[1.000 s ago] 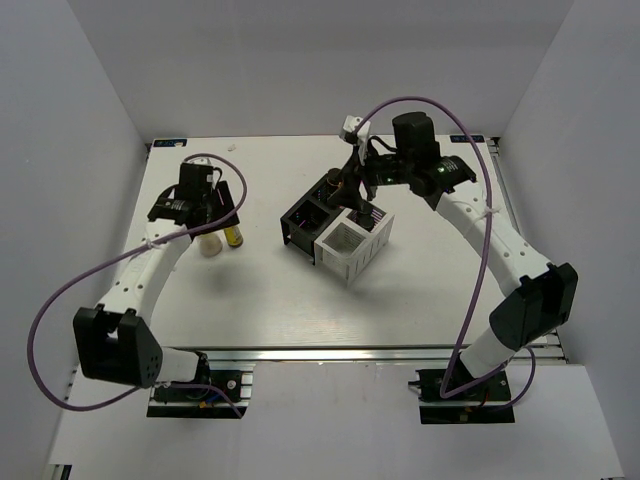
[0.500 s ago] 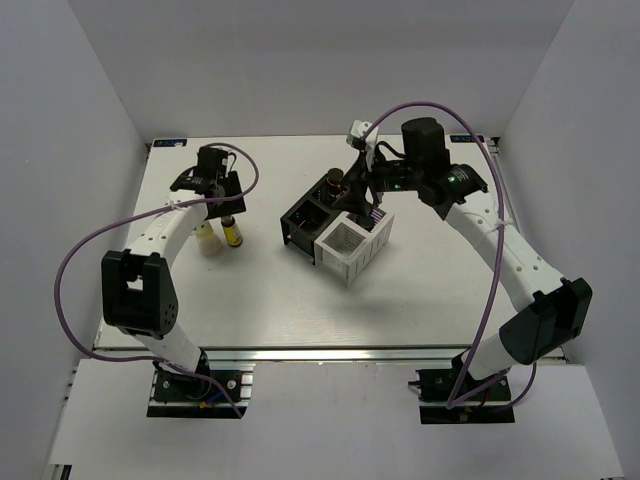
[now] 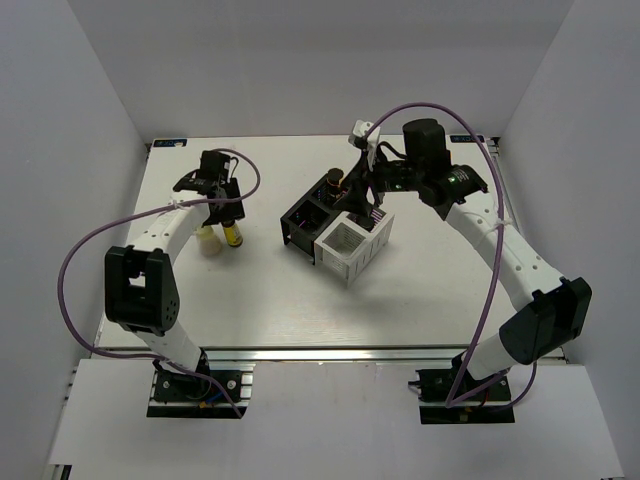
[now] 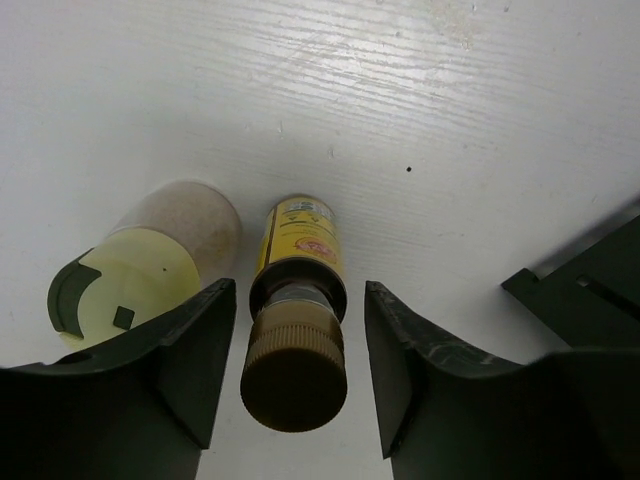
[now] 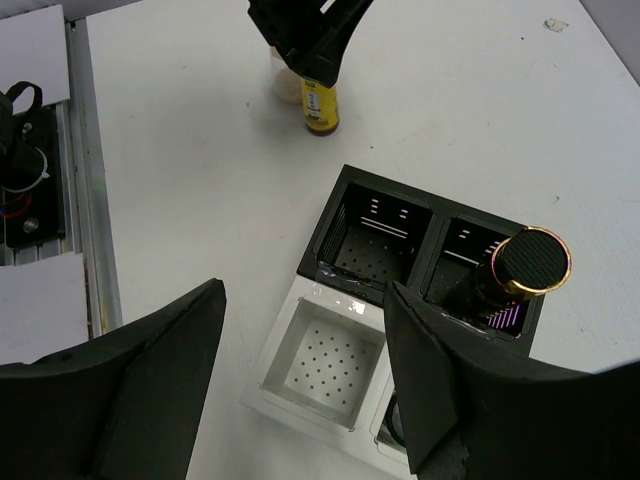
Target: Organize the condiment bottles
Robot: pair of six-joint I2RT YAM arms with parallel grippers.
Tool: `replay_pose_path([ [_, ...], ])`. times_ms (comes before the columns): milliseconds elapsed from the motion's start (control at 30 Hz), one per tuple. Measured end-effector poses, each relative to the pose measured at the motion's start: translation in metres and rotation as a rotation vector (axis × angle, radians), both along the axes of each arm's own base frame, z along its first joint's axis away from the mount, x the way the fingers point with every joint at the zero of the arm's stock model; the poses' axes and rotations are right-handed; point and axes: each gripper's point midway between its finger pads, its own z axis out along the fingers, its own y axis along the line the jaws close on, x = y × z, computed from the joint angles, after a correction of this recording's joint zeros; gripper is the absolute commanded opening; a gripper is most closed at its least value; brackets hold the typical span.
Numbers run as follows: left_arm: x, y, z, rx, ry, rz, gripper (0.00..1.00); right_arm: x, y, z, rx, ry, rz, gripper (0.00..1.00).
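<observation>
Yellow bottle [image 4: 297, 320]: brown ribbed cap, yellow label with red print, upright on the left side of the desk [image 4: 450, 120], well apart from the rack. Cream bottle [image 4: 150, 270] stands just beside it, on the left in the wrist view. Pale body, flat lid with a notch. Cannot tell if the 2 touch.

Left gripper [image 4: 298, 290] straddles the yellow bottle. Its fingers [image 4: 195, 350] are apart, 1 each side, with a small gap to the body and no contact seen.

Step in hand, my read: grasp the yellow bottle. To do it well:
- Centre on the upper body just under the cap and close square.
- Watch the finger sitting between the 2 bottles so it doesn't nudge the cream bottle.
- Lift straight up before heading for the rack.

Rack [image 5: 392, 192]: 4 square cells, 2 black and 2 white, mid desk. Dark-capped bottle [image 5: 530, 262], gold rim on its cap, sits in 1 black cell. The other black cell and the near white cell look empty; the 4th is mostly hidden but holds a dark round-capped bottle.

Right gripper [image 5: 305, 290] hovers above the rack, fingers apart, holding nothing.

Task looks about half done: 2 racked, 2 seen loose.
</observation>
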Motion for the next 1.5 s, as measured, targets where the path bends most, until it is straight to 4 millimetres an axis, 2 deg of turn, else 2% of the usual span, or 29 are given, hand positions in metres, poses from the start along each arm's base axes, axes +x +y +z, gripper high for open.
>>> replay_pose_path([
  [133,-0.005,-0.001,-0.003,-0.002,0.015,-0.003,0.59,0.001,0.000,0.001,0.005,-0.001,-0.002,0.70],
  [467,-0.009,-0.008,0.008,0.003,-0.004,-0.021,0.51,0.000,0.000,-0.001,0.003,0.008,-0.004,0.70],
  [733,-0.010,-0.007,0.009,0.010,-0.003,-0.020,0.31,0.000,0.000,-0.002,0.002,0.012,-0.004,0.69],
  [867,-0.011,-0.007,0.010,0.013,0.002,-0.021,0.16,0.000,0.000,-0.002,0.002,0.013,-0.004,0.69],
  [1000,-0.009,-0.009,0.017,0.015,-0.005,-0.028,0.07,0.000,0.000,-0.005,0.000,0.017,-0.004,0.69],
  [1233,-0.009,-0.015,0.022,0.014,-0.011,-0.046,0.00,-0.001,0.000,-0.011,-0.007,0.031,-0.004,0.69],
  [1333,-0.012,-0.021,0.026,0.016,-0.003,-0.062,0.00,-0.002,-0.001,-0.012,-0.009,0.033,-0.004,0.69],
  [1500,-0.019,-0.037,0.050,-0.002,-0.042,-0.091,0.00,-0.002,-0.001,-0.012,-0.008,0.032,-0.004,0.68],
])
